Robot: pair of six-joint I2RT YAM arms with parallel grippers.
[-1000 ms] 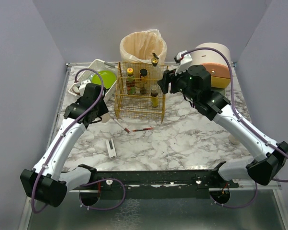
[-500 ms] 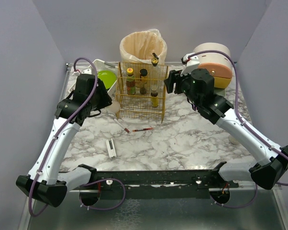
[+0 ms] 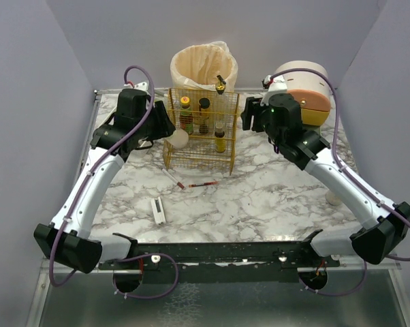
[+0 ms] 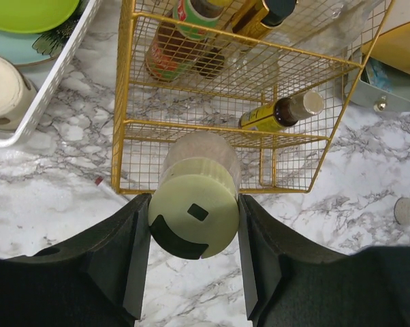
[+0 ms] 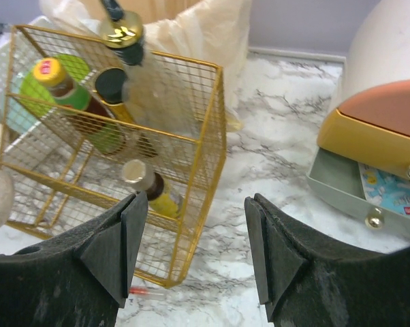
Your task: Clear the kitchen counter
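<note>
At upper left overhead, our left pincer (image 4: 193, 204) grips a pale green jar (image 4: 199, 160) beside the gold rack (image 3: 199, 146); our right pincer (image 5: 195, 203) gapes empty; the marble bench (image 3: 266, 197) spans the middle.

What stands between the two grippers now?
In the top view, the gold wire rack of bottles stands between the left gripper, holding a pale jar, and the open right gripper.

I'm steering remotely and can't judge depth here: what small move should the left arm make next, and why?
Probably ease the left gripper forward toward the lower shelf of the gold wire rack. It is shut on the pale green cylindrical jar, which hangs at the rack's edge, and the shelf's near part looks free.
</note>
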